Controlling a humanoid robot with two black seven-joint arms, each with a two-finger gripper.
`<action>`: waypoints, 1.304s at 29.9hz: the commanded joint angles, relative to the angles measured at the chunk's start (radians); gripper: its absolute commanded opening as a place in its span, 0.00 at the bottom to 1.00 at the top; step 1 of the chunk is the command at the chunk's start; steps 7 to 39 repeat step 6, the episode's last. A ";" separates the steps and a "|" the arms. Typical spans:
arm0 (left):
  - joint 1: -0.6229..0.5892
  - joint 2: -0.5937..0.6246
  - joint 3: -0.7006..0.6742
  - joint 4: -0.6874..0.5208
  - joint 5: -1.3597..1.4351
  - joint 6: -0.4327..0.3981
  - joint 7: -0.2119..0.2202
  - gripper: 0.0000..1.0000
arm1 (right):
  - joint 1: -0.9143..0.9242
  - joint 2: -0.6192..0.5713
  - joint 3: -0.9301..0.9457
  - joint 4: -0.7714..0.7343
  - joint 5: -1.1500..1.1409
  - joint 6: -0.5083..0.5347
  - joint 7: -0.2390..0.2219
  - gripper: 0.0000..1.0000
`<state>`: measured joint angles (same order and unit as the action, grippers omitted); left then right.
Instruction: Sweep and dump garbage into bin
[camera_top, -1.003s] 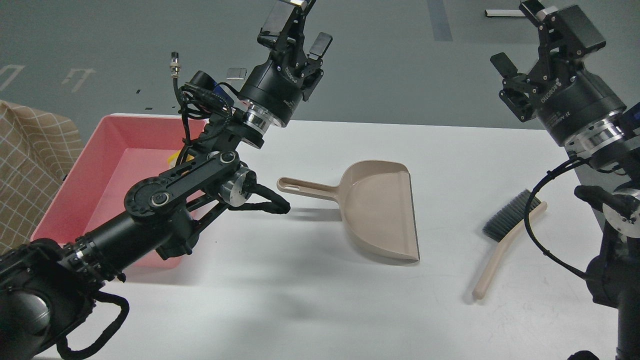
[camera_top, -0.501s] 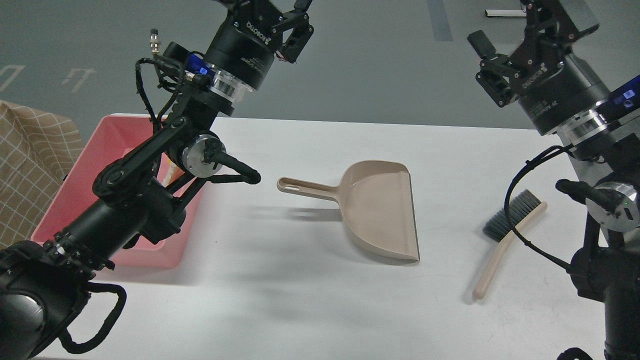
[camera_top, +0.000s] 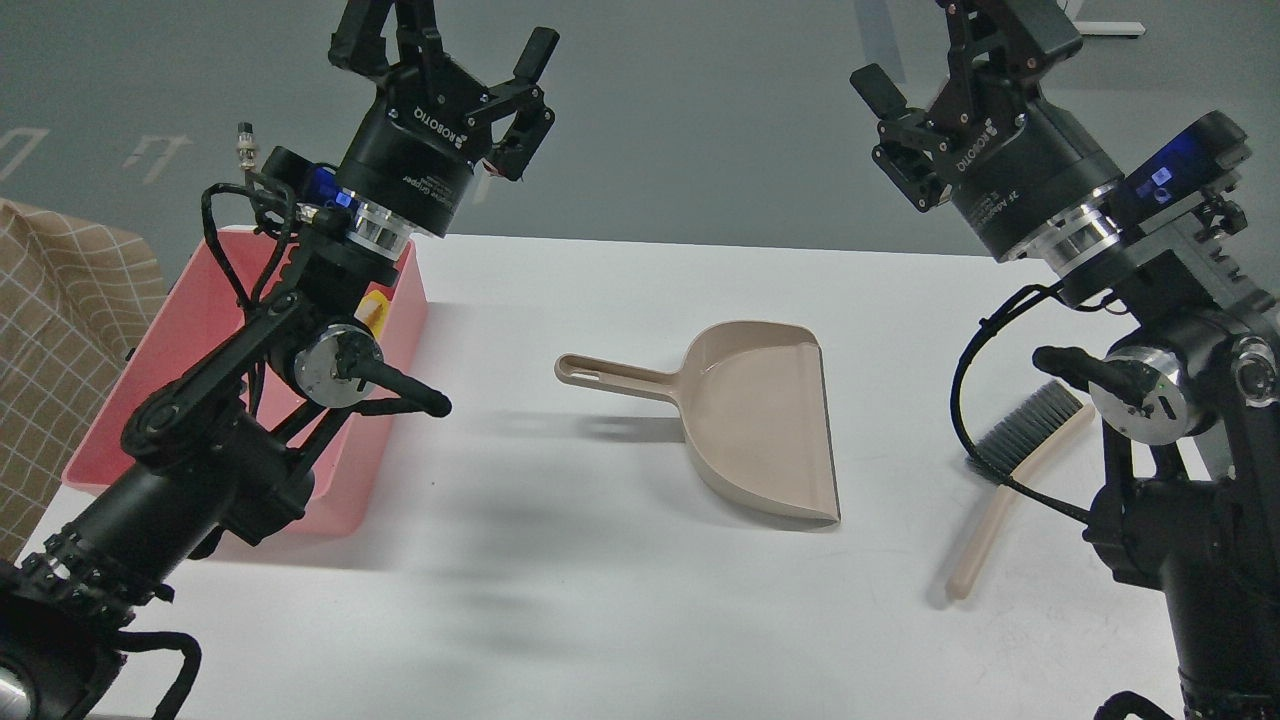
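garbage: one yellow scrap (camera_top: 377, 305) shows inside the pink bin (camera_top: 195, 330), left of the dustpan (camera_top: 765, 420); bread slice unseen. left gripper (camera_top: 450, 55) and right gripper (camera_top: 925, 60) both spread, empty. risk: left arm descending could knock the bin.

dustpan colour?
Beige dustpan, pan and handle alike; head view shows it clearly.

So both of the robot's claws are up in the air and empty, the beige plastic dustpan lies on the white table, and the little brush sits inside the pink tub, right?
Not quite. The head view shows the grey-bristled brush with a beige handle lying on the white table, right of the beige plastic dustpan, not in the pink tub. The rest holds: the left gripper and right gripper are raised and empty.
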<state>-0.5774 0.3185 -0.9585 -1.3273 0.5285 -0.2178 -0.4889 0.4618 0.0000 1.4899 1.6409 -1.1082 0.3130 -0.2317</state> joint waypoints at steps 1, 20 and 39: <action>0.008 0.005 0.000 -0.007 0.005 0.006 0.000 0.98 | 0.005 0.000 -0.005 -0.006 0.001 -0.026 0.000 0.97; 0.031 0.016 0.003 -0.030 0.008 0.018 0.006 0.98 | 0.005 0.000 -0.030 -0.018 0.001 -0.069 0.000 0.97; 0.031 0.016 0.003 -0.030 0.008 0.018 0.006 0.98 | 0.005 0.000 -0.030 -0.018 0.001 -0.069 0.000 0.97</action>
